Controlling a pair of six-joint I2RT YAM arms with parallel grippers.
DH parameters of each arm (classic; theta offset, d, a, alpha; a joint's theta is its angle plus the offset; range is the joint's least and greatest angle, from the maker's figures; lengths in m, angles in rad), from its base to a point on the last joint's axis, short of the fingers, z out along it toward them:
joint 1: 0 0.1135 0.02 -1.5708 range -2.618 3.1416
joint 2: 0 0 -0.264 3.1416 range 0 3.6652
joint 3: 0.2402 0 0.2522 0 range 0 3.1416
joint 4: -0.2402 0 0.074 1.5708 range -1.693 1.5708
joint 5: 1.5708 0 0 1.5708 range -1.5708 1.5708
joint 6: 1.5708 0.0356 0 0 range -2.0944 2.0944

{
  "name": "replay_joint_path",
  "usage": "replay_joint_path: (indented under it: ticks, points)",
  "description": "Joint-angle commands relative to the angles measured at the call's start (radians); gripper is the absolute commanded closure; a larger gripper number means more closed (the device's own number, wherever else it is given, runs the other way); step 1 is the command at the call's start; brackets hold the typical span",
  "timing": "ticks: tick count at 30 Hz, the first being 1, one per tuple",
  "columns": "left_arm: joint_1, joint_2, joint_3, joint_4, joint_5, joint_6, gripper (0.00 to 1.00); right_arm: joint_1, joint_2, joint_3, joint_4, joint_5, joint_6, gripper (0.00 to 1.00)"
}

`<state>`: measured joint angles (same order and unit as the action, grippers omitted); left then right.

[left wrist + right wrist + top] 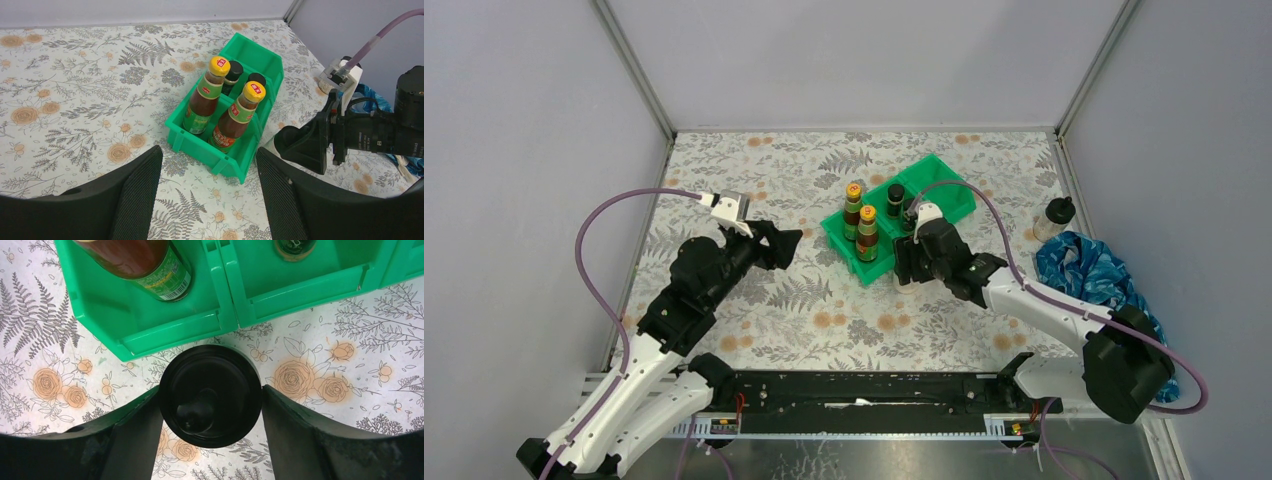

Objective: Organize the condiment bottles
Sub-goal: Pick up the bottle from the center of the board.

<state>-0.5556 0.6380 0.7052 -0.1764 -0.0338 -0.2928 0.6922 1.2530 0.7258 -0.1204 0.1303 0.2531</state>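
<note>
Four of the six condiment bottles stand in the green bin (944, 190): the two yellow-capped bottles (867, 235) share the compartment at its 7 o'clock end, and the two short dark jars (895, 200) share the middle one. The compartment at the 1 o'clock end looks bare. The fifth, a black-lidded jar (210, 402), sits on the flowered desk (824, 310) just outside the bin's 5 o'clock wall. The right hand (908, 262) is part-way open, its fingers (140, 430) pressed to either side of the jar's lid as far as the wrist view shows. The left hand (784, 245) hangs at the bin's 9 o'clock with its jaws apart, holding nothing. A second black-lidded jar (1056, 213) waits well off at 3 o'clock, beside a blue cloth (1089, 270).

The step in hand looks like lifting this jar into the bin. Done well, that means a firm, level squeeze across the widest part of the lid. A straight lift should then carry the base above the rim before any sideways travel. The path toward 1 o'clock should skirt the dark jars' caps, and the hand should let go only once the jar sits flat on the bin floor.
</note>
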Motion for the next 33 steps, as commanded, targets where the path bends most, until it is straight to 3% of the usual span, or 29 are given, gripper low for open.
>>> replay_joint_path:
  ticks: [1, 5, 9, 14, 33]
  points:
    - [-0.007, -0.012, 0.016, 0.011, 0.0, 0.007, 0.26, 0.01, 0.019, 0.043, 0.036, 0.004, -0.012, 0.3]
    - [-0.007, -0.012, 0.017, 0.007, -0.002, 0.009, 0.26, 0.01, 0.028, 0.041, 0.037, 0.014, -0.012, 0.44]
    - [-0.007, -0.017, 0.018, 0.006, -0.004, 0.009, 0.26, 0.011, 0.025, 0.037, 0.036, 0.024, -0.011, 0.72]
    - [-0.012, -0.021, 0.017, 0.004, -0.009, 0.009, 0.26, 0.012, 0.011, 0.031, 0.031, 0.035, -0.007, 1.0]
    - [-0.018, -0.022, 0.017, 0.005, -0.012, 0.006, 0.26, 0.01, -0.136, 0.087, -0.09, 0.097, -0.001, 1.0]
